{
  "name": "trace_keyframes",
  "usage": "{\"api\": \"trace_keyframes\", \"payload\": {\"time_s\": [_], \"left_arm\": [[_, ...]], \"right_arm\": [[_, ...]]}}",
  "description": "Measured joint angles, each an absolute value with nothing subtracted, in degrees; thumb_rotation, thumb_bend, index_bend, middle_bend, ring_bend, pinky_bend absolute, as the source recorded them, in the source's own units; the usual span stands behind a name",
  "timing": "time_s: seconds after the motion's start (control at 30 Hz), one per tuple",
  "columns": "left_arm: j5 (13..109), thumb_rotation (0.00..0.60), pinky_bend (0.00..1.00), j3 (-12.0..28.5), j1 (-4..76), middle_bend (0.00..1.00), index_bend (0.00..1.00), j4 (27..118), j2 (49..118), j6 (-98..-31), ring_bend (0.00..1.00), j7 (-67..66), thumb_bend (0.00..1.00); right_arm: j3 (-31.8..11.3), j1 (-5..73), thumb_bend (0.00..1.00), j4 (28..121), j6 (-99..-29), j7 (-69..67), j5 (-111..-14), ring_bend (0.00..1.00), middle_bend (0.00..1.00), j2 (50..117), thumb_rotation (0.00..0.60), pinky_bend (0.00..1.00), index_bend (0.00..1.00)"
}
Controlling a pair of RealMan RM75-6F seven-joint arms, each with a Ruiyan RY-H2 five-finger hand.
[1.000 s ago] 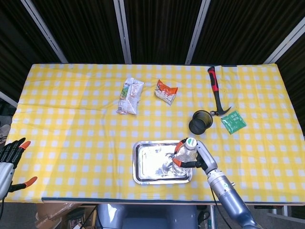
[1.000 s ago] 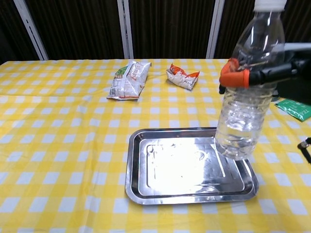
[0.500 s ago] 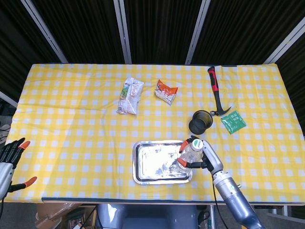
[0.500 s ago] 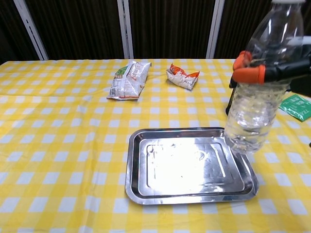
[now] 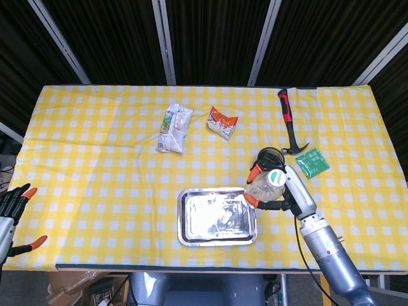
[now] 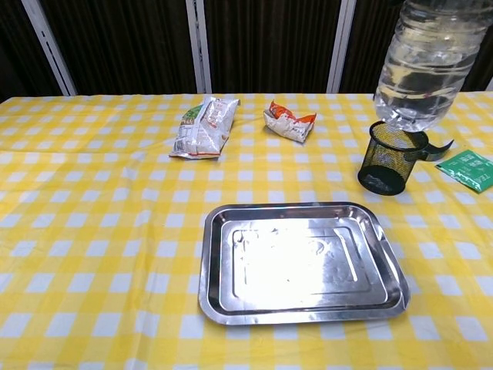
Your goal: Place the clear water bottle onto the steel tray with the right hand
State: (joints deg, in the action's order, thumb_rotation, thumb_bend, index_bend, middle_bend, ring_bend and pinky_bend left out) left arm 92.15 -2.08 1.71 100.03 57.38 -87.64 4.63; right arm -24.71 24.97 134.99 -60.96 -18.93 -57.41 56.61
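The clear water bottle (image 5: 261, 187) with a white cap is held in the air by my right hand (image 5: 290, 194), whose orange-tipped fingers wrap its sides. In the head view it hangs just right of the steel tray (image 5: 186, 217), in front of the mesh cup. In the chest view the bottle (image 6: 425, 65) shows high at the top right, above the cup and well off the tray (image 6: 212, 266); the hand itself is out of that frame. The tray holds nothing. My left hand (image 5: 14, 213) hangs open beyond the table's near left corner.
A black mesh cup (image 5: 269, 159) stands just behind the bottle. A hammer (image 5: 290, 124) and a green packet (image 5: 312, 164) lie at the right. Two snack bags (image 5: 173, 127) (image 5: 222, 122) lie toward the back middle on the yellow checked cloth.
The right hand has carried the bottle almost straight up. The left hand has barely moved.
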Motion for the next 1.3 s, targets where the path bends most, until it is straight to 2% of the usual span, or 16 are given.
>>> {"api": "trace_keyframes", "payload": {"time_s": [0.27,0.47,0.6,0.77,1.07,1.3], "left_arm": [[92.0,0.600,0.00,-2.0,1.5,0.00,0.04,100.0,57.2,-87.9,0.00,5.0,0.19],[92.1,0.600,0.00,-2.0,1.6,0.00,0.04,99.9,57.3,-87.8,0.00,4.8,0.19],[92.1,0.600,0.00,-2.0,1.6,0.00,0.04,100.0,57.4,-87.7,0.00,4.4,0.19],[92.0,0.600,0.00,-2.0,1.8,0.00,0.04,100.0,57.5,-87.3,0.00,4.1,0.19],[91.8,0.600,0.00,-2.0,1.9,0.00,0.04,100.0,57.4,-87.1,0.00,4.7,0.19],[91.9,0.600,0.00,-2.1,2.1,0.00,0.04,99.8,57.3,-86.5,0.00,4.8,0.19]], "right_arm": [[-20.4,25.6,0.88,134.8,-60.0,-17.1,-54.0,0.32,0.68,58.9,0.600,0.00,0.86],[-16.3,25.6,0.88,130.6,-59.4,-17.8,-54.4,0.32,0.68,66.5,0.600,0.00,0.86],[-14.5,25.2,0.88,126.6,-58.9,-20.2,-58.4,0.32,0.68,71.8,0.600,0.00,0.86],[-13.2,25.1,0.88,124.5,-60.3,-20.1,-63.2,0.32,0.68,77.0,0.600,0.00,0.86],[-12.6,26.7,0.88,123.7,-62.8,-14.2,-64.6,0.32,0.68,84.8,0.600,0.00,0.86],[-12.3,29.8,0.88,123.2,-64.3,-6.7,-63.1,0.32,0.68,95.6,0.600,0.00,0.86]]}}
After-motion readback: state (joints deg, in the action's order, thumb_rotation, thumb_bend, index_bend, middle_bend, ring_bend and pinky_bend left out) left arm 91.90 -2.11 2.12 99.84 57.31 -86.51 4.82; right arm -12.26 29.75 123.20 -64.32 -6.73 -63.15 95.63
